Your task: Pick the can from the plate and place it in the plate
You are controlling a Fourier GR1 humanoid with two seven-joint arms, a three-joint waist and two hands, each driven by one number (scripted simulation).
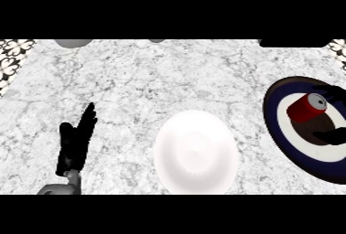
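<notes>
Nearest the lower edge, a grey forearm enters at the left and ends in the black left hand (76, 139), which stands on the counter (169, 73) with its fingers straight and close together, pointing up the view. It holds nothing and touches no object.

Just right of centre lies a white plate (196, 153), smooth and glossy, oval in this view, with faint concentric rings toward its middle. It is bare.

At the right edge sits a second plate (280, 98), cut off by the frame, with a dark navy rim, a white ring inside it and a dark centre. On it lies the can (306, 108), a short red cylinder standing upright, seen at a slant, its pale grey metal end facing up and to the right. No writing on the can can be read.

Just below the can, dark finger shapes of the right hand (331, 136) show over the dark plate's white ring, coming in from the right edge. They blend with the plate's dark centre, so I cannot tell how far they are open or whether they touch the can.

Pale grey-white mottled stone makes up the counter, and a black-and-white floral tile pattern (13, 57) shows at the upper left corner.
</notes>
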